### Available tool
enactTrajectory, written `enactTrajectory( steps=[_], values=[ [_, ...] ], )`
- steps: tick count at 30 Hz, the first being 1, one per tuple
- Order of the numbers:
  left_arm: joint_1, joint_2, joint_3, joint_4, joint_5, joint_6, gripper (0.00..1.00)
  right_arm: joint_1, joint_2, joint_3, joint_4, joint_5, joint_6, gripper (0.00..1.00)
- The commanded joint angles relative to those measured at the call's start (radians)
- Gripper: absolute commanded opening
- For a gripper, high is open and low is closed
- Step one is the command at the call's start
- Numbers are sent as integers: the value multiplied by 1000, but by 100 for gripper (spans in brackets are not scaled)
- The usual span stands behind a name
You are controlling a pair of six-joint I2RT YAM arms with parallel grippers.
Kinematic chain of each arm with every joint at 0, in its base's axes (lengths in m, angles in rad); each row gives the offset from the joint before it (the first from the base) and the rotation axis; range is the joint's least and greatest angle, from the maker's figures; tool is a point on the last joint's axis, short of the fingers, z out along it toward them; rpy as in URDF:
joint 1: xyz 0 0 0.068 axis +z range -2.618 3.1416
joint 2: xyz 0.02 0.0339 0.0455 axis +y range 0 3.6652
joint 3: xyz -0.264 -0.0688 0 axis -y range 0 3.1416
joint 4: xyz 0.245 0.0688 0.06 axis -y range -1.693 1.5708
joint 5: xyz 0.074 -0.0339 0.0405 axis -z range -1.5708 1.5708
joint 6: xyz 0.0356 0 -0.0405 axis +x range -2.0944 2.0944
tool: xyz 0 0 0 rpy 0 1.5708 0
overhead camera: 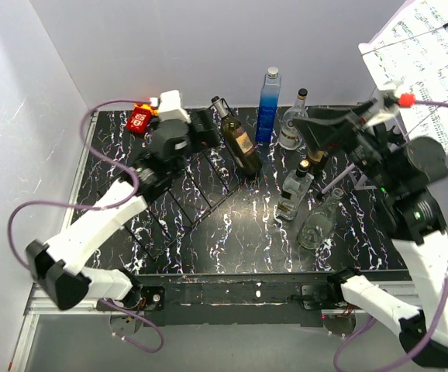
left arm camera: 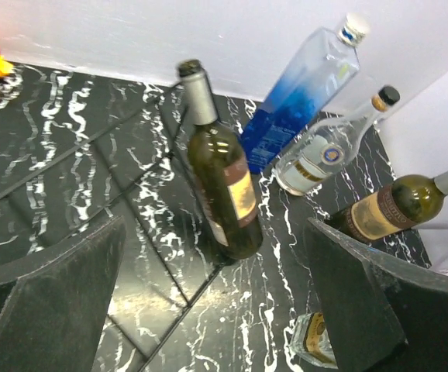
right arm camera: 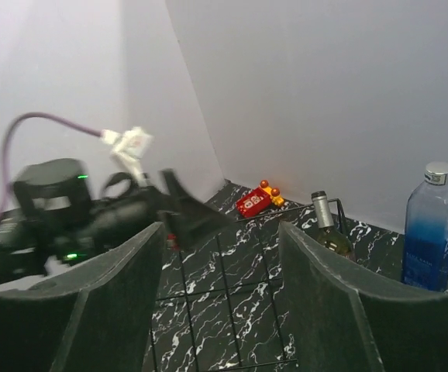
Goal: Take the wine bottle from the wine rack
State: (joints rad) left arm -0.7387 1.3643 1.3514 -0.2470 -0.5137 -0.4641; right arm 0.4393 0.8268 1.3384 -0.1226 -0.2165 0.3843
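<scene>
The wine bottle (left arm camera: 222, 186) lies tilted on the rack (overhead camera: 197, 190), at its right end, neck toward the wall (overhead camera: 170, 46). My left jaws stand apart, facing it; I'd close on the body below the shoulder and lift clear of the wire. Right jaws apart too. Its tan label (left arm camera: 239, 195): unreadable

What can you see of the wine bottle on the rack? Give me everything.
The wine bottle is dark olive-green glass with a grey foil capsule over its neck and a black top. Its tan label has a dark red band. It looks closed and intact. It lies tilted across the black wire wine rack, with the neck raised toward the back wall and the base low. Whether the base sits on wire or on the table cannot be told. The open left gripper is lined up on it without touching.
</scene>
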Motion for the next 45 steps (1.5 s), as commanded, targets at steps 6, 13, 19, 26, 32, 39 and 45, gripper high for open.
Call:
enactTrajectory(
  steps=[6,13,19,26,32,39,45],
  values=[
    [70,-425,-217,-153,21,159,98,108,437,330,-166,139,-211,65],
    [71,-655,-357,-245,-5,261,98,177,740,502,-190,262,-321,65],
    [70,-758,-515,-244,-28,311,98,217,971,646,-180,364,-424,68],
    [70,-811,-637,-225,-17,297,98,216,1244,922,-270,428,-466,76],
    [70,-835,-638,-222,6,292,98,210,1331,923,-194,416,-487,79],
    [70,-883,-641,-218,-28,303,98,207,1376,897,-137,407,-544,73],
    [70,-903,-646,-219,-66,303,98,205,1420,912,-157,437,-553,73]
  ],
)
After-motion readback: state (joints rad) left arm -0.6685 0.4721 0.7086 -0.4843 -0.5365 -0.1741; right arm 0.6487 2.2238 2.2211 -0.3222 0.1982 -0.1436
